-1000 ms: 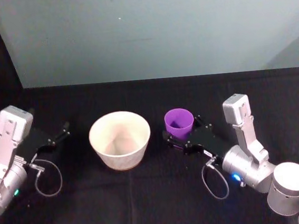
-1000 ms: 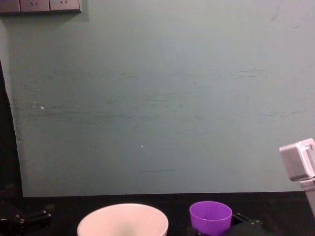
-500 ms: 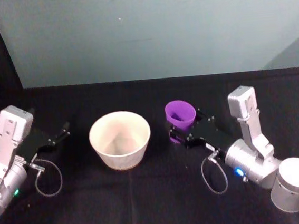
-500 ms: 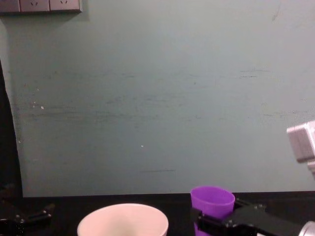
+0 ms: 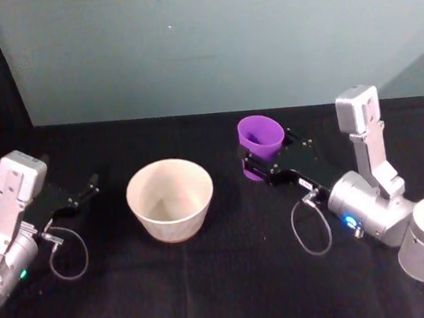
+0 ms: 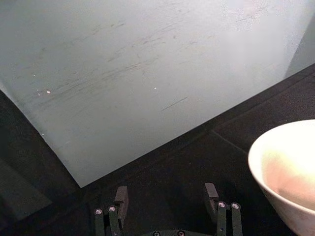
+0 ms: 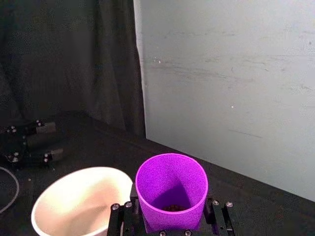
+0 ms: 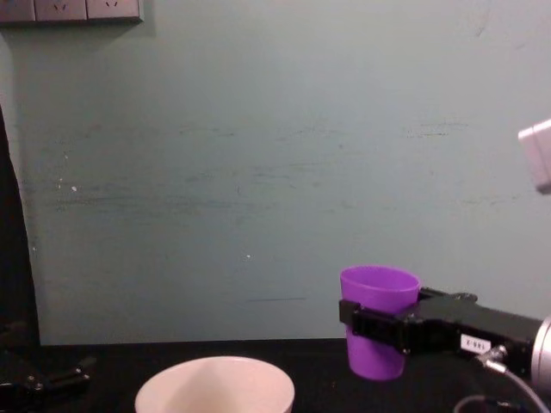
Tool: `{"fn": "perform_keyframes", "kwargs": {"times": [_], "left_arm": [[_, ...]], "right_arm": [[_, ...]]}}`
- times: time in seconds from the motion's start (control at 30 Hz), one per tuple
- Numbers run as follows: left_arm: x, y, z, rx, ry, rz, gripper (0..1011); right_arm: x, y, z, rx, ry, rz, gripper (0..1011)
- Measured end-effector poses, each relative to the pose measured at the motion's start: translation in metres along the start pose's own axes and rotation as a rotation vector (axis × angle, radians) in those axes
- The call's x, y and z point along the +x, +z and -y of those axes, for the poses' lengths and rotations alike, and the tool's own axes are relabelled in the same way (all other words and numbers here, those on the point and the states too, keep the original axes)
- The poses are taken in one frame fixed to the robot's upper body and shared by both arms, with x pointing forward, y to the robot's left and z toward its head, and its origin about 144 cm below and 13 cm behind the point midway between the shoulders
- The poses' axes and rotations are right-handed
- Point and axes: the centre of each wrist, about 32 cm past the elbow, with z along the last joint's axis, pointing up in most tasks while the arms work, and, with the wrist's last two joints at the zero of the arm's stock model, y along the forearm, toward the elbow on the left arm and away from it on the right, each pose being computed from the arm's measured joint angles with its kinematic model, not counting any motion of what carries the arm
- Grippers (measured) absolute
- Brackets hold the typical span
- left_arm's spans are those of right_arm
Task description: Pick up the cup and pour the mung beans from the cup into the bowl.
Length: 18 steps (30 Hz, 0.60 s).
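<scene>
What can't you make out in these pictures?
Bowl base: cut off by the chest view's bottom edge.
Beans in the cup the right gripper holds: a dark speck in the right wrist view, too small to count.
Parked left gripper: lost against black cloth in chest view.

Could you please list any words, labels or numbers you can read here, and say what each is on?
White sticker on the right gripper, which holds the cup: print too small to read.
On the cup, the bowl and the left gripper, parked left of the bowl: no text visible.
</scene>
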Motion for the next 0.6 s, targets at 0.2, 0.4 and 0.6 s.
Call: {"fn": "perform_keyframes", "kwargs": {"times": [0.2, 0.4, 0.6], "left_arm": [[0.000, 0.000, 0.000, 0.000, 0.000, 0.000, 1012], [0.000, 0.000, 0.000, 0.000, 0.000, 0.000, 1011], [0.000, 0.000, 0.000, 0.000, 0.000, 0.000, 1011]], "right_arm": [[0.001, 0.017, 0.001, 0.003, 0.000, -0.009, 723], [0.002, 0.021, 0.001, 0.005, 0.000, -0.009, 723], [0.002, 0.019, 0.000, 0.004, 0.000, -0.010, 723]]}}
